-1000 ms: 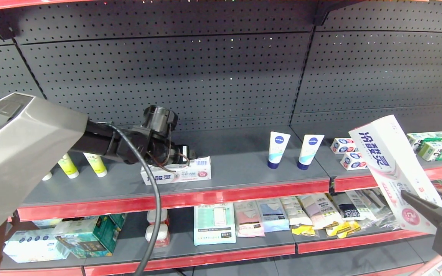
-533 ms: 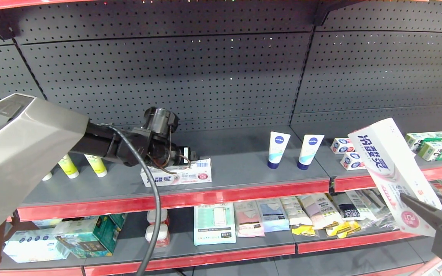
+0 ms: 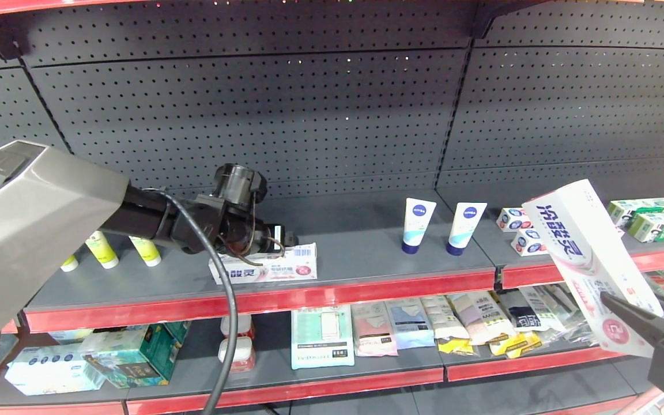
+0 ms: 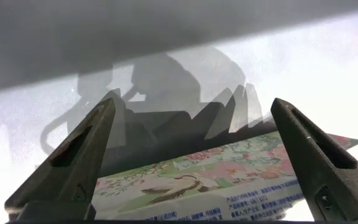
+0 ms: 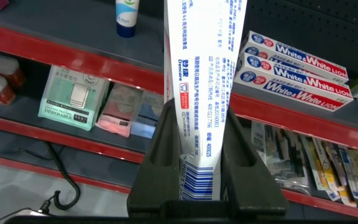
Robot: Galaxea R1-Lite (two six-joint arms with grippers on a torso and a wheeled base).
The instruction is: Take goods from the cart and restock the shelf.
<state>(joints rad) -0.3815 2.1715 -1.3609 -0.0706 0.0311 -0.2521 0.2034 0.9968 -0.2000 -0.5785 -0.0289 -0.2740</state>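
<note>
Left fingers [image 4: 79, 155] stand open astride the shelved toothpaste box [image 3: 263, 270], nudging it toward the shelf's front edge; right fingers [image 5: 161, 144] clamp a second toothpaste box [image 3: 585, 253] for shelving

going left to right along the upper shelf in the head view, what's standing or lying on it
yellow-green tubes → pink-and-white toothpaste box lying flat → two white tubes with blue caps → stacked white toothpaste boxes → green toothpaste boxes
</note>
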